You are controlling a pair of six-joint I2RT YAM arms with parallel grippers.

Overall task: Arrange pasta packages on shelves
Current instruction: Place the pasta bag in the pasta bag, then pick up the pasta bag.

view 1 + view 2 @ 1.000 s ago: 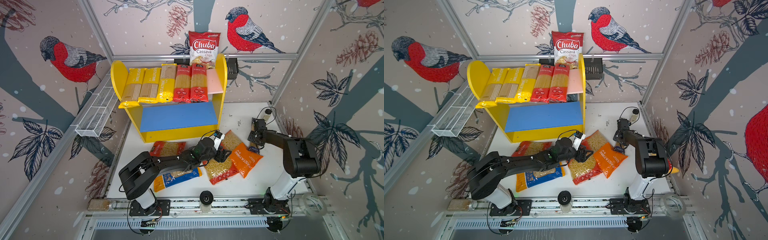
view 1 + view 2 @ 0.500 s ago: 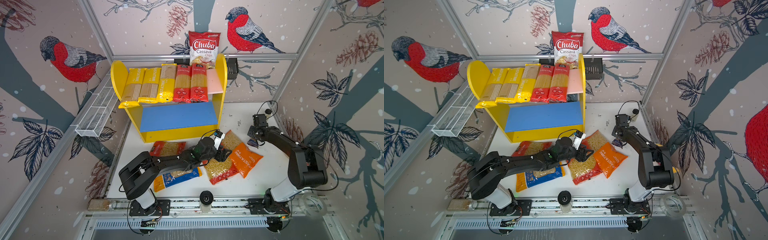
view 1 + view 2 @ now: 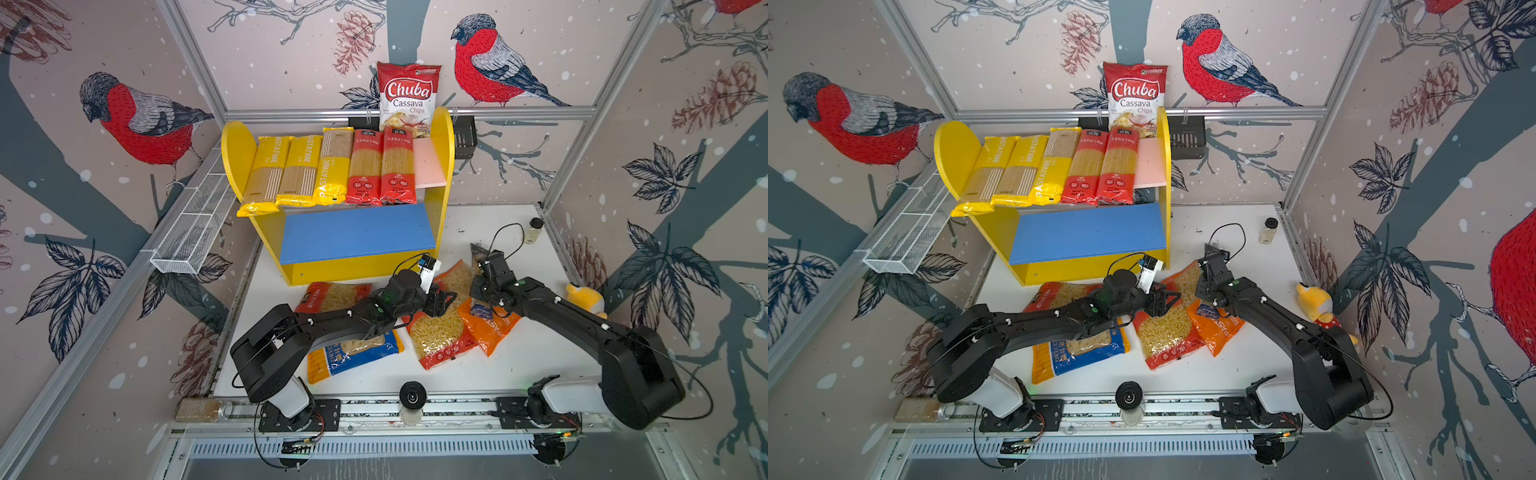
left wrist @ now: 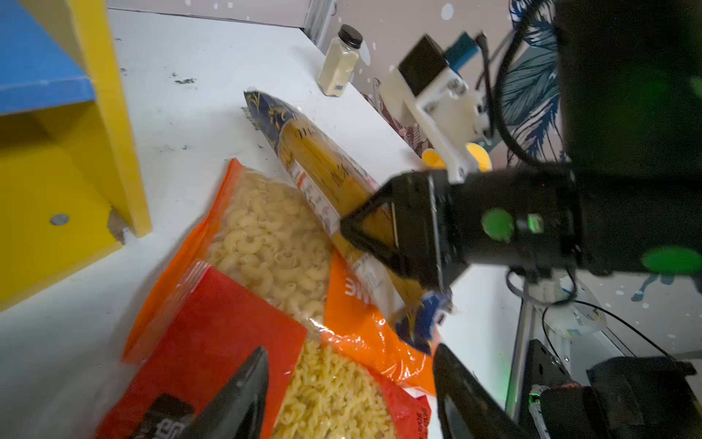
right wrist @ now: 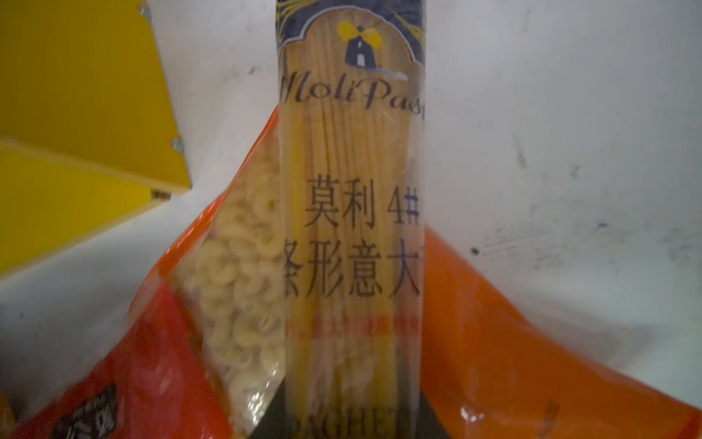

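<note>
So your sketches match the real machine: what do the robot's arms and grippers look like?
Left arm and right arm: matte black, boxy joints, white bases, small white dots. Thin black cables loop from each wrist. The left gripper has tapered black fingers and a white camera bracket.

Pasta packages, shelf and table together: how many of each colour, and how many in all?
yellow packs: 3
red packs: 4
orange bag: 1
blue-yellow bag: 1
dark-blue pack: 1
Total: 10
</note>
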